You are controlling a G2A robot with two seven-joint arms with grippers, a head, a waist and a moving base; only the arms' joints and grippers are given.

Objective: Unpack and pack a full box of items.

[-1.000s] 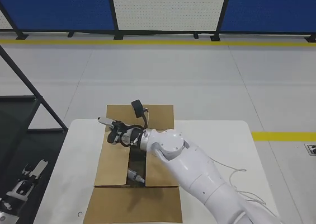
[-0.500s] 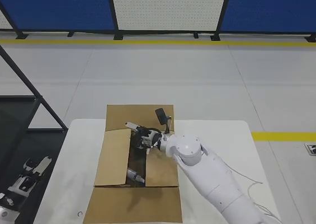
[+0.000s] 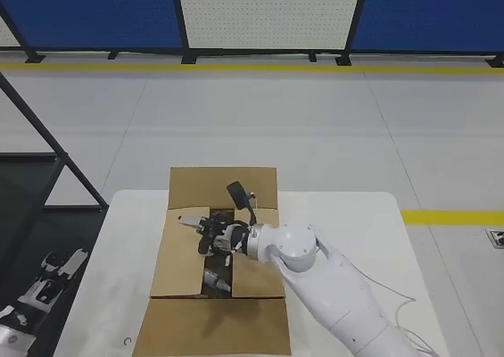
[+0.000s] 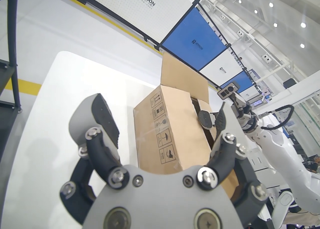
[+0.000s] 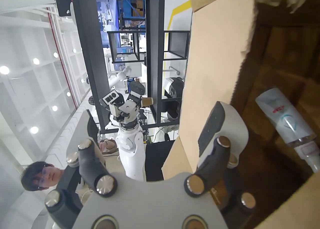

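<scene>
Top view: mounted high, facing down on the counter (image 3: 127,268) with the box (image 3: 178,259) at mid-frame. Left wrist view: low, off the counter's edge, facing across it to the box's printed side, at middle range. Right wrist view: close at the box's open top, looking in. All three share the box; the left wrist view also takes in the right tool (image 4: 211,118).

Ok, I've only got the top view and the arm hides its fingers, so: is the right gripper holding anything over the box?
Observer: No, the right gripper is open, with nothing between its fingers.
Operator: What's inside?
Observer: A white labelled bottle lies on its side deep in the box.
Operator: And the other arm?
Observer: The left gripper is open and empty, pointed at the box's printed side wall.
</scene>
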